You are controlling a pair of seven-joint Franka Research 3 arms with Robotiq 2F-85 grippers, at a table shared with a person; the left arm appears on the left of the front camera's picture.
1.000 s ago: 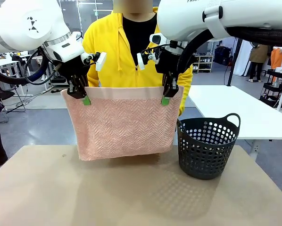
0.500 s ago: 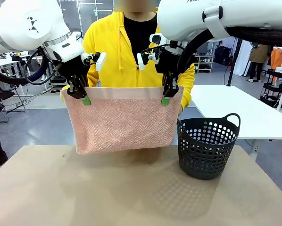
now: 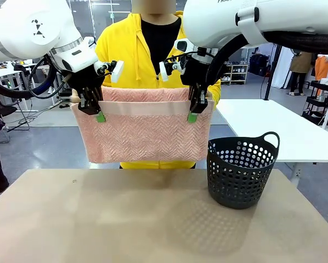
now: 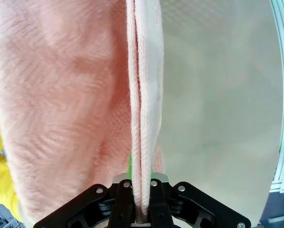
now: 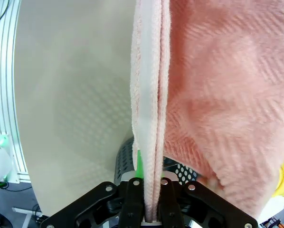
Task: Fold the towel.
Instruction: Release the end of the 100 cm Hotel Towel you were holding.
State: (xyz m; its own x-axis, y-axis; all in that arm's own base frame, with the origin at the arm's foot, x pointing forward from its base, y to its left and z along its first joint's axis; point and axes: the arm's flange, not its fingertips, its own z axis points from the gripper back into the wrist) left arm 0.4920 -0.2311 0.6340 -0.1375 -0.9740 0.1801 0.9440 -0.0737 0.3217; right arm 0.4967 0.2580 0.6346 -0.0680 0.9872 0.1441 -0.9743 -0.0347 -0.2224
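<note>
L gripper [image 3: 100, 115] and R gripper [image 3: 192, 115] are each pressed together on the smooth border band of the light pink herringbone terry-cloth towel [image 3: 145, 137], one near each top corner, green pads against the near face. The towel hangs from them in mid-air above the beige table [image 3: 125, 219], bottom edge clear of the surface. A second pink layer stands up behind the band, betw. the two grippers, in front of the person in the yellow hooded jacket [image 3: 125, 49] at the far side. The black perforated plastic basket [image 3: 241, 170] sits on the table below and to the R of the R gripper, apart from the towel.

L wrist view: gripper [image 4: 141, 183] clamps a doubled edge, two layers running straight up from the jaws, rest of the towel [image 4: 61, 95] bulging to one side, table [image 4: 218, 95] on the other. R wrist view: same doubled edge in its gripper [image 5: 151, 185], towel [image 5: 218, 95] to one side, table [image 5: 71, 95] opposite, basket [image 5: 125, 159] peeking out behind the cloth near the fingers.
</note>
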